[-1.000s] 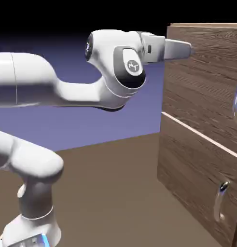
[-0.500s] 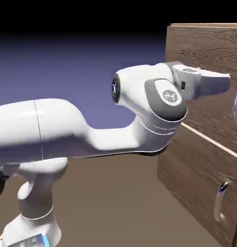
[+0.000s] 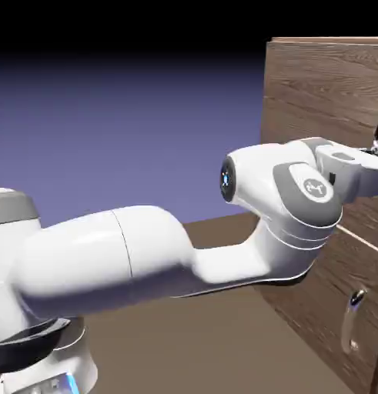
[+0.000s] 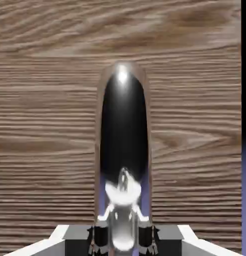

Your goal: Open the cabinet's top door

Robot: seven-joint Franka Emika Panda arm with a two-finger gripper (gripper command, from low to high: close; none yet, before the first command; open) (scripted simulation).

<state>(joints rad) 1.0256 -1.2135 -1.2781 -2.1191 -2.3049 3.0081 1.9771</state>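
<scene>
Claw (image 4: 123,244) clamped on curved glossy silver handle (image 4: 123,150) of wood-grain top door (image 4: 44,125); cabinet (image 3: 315,85) dark brown.

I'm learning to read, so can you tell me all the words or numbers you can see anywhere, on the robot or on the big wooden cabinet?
Arm: a small pale mark on the grey round cap near the wrist, too small and blurred to read.
Cabinet: no words or numbers, only wood grain.
Top door and its silver handle: no text.
Gripper: no text.
</scene>
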